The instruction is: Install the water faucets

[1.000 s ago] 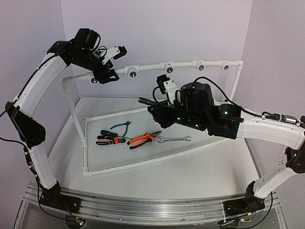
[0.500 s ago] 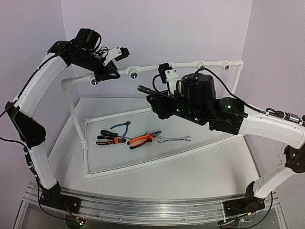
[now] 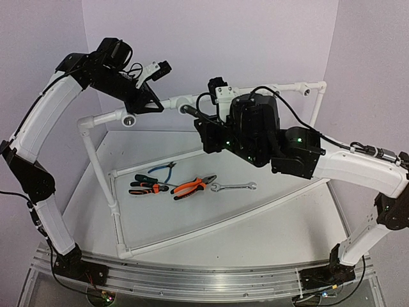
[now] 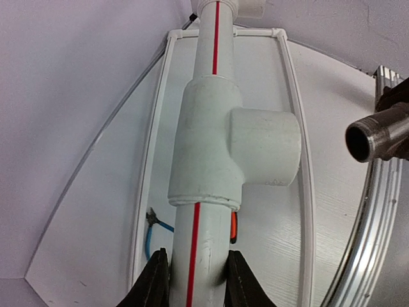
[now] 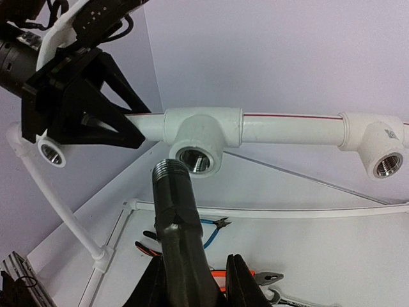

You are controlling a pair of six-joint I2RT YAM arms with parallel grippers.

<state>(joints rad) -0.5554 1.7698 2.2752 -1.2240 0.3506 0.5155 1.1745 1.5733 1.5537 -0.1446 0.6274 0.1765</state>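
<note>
Between left tool (image 4: 193, 276) fingers: white pipe (image 4: 214, 38), pinched tight, tee fitting (image 4: 217, 147) just ahead of fingertips. Right tool (image 5: 198, 281) pressed onto dark faucet (image 5: 176, 217); body sticks out ahead of fingers, threaded end foremost. Faucet tip near tee's threaded socket, slightly below it, not touching. Beneath both tools, well apart: orange pliers (image 3: 192, 187) and wrench (image 3: 234, 187), flat on worktop (image 3: 255, 230).
</note>
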